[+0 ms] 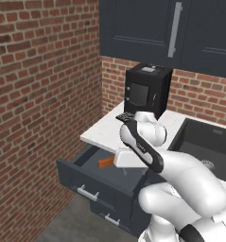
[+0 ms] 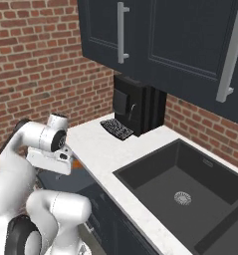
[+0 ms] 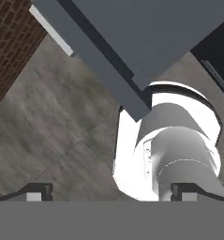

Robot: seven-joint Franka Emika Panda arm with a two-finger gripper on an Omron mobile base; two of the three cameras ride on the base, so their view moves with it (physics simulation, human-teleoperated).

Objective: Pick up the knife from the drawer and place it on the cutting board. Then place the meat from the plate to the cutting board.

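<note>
One step is in hand, by my judgement: getting the knife out of the drawer, with the board and the meat to follow.

Biggest first. The arm [image 1: 180, 179] rises from the base and folds over the open drawer [image 1: 93, 182], which stands pulled out below the white worktop [image 1: 107, 130] in the corner by the brick wall. On the worktop sit a black coffee machine [image 1: 147, 90] and, to its right, a dark sink [image 2: 180, 184]. The robot's hand [image 1: 128, 158] hangs over the drawer's right part, level with the worktop edge.

The knife [image 1: 105, 162] lies on the drawer floor, orange handle showing, just to the left of the hand; its blade is hidden behind the hand. In the right base view a sliver of orange [image 2: 76, 163] peeks out beside the hand.

The jaws [image 3: 111, 192] stand wide apart, one fingertip [image 3: 33, 192] at each lower corner of the hand view, with nothing between them. That view looks at the floor, the drawer front and the robot's own base, not at the knife.

To do this well, I judge the hand should tip downward and shift left until the handle sits between the fingertips, then descend and close across the handle, clear of the drawer wall.
</note>
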